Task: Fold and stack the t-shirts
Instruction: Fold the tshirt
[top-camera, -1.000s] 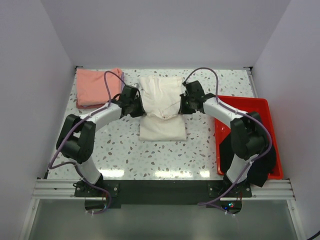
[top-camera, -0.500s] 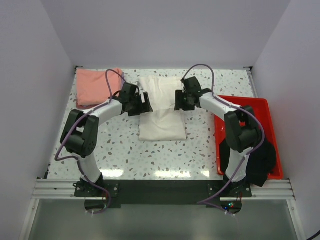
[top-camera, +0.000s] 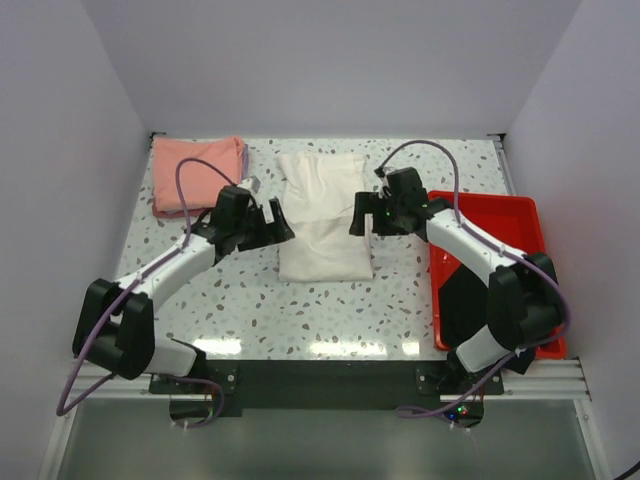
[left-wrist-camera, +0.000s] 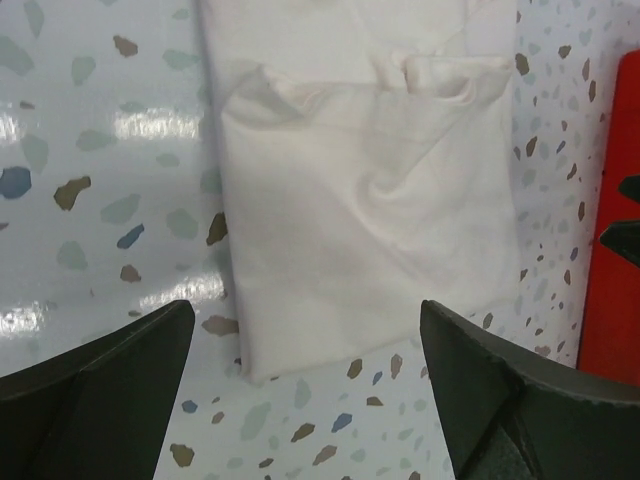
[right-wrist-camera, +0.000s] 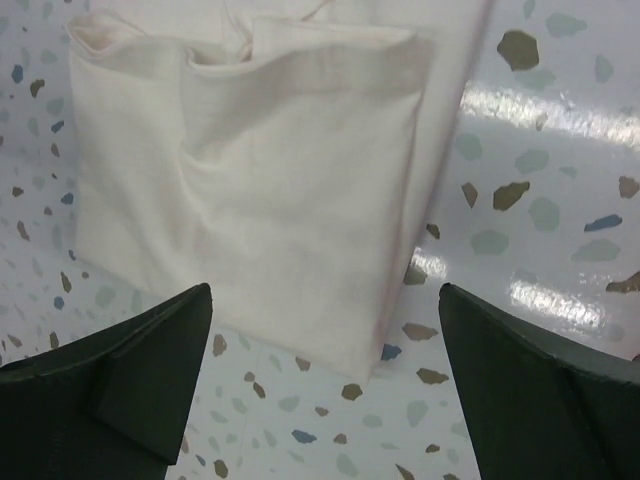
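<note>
finding 1: the cream-white t-shirt (top-camera: 322, 215) lies folded into a long rectangle at the middle of the tabletop (top-camera: 300, 310), running from far to near. a folded-over layer shows across its near half, with a soft ridge where that layer ends. some loose wrinkling at the far end.

finding 2: the left hand (top-camera: 278, 222) sits just beside the shirt's left edge, its jaws spread wide with nothing between them. its wrist view shows both fingers (left-wrist-camera: 100, 400) apart from the cloth, with the shirt's near corner framed in the gap.

finding 3: the right hand (top-camera: 357, 214) sits just beside the shirt's right edge, likewise spread wide and holding nothing. its wrist view looks onto the opposite near corner of the same shirt. neither hand rests on the tabletop.

finding 4: the salmon-pink t-shirt (top-camera: 195, 172) lies folded at the far left corner, well apart from the cream one.

finding 5: a red tray (top-camera: 540, 215) stands at the right edge of the tabletop, with dark cloth (top-camera: 470, 300) inside, partly hidden by the right arm.
</note>
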